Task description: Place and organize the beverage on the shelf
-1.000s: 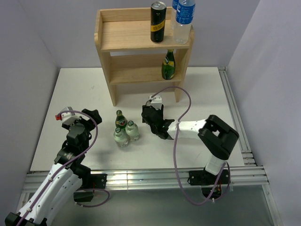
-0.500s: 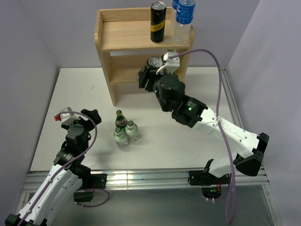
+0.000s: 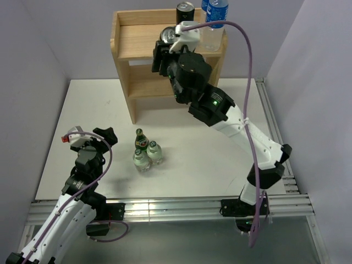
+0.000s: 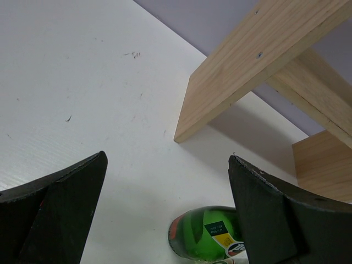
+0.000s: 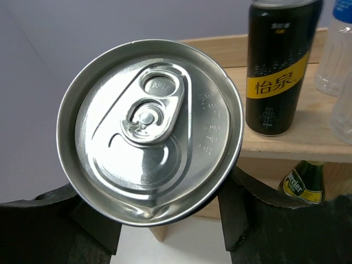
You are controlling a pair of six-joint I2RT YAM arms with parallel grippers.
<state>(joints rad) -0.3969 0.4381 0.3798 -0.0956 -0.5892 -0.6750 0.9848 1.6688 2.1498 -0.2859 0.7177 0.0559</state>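
Two characters, 怡泉, stand on the yellow band of the black can (image 5: 278,66) on the upper board of the shelf (image 3: 137,44). My right jaws grip a silver-topped can (image 5: 151,129), held up by that board, left of the black can. Its side is hidden from me, so I cannot read any name on it. Clear water bottles (image 3: 215,19) with blue labels are cut off at the edge. A green bottle (image 5: 302,184) on the lower board shows a yellow label I cannot read. The upper board's left half is bare. My left jaws are spread wide over the white surface (image 3: 82,110), near three small bottles (image 3: 146,151).
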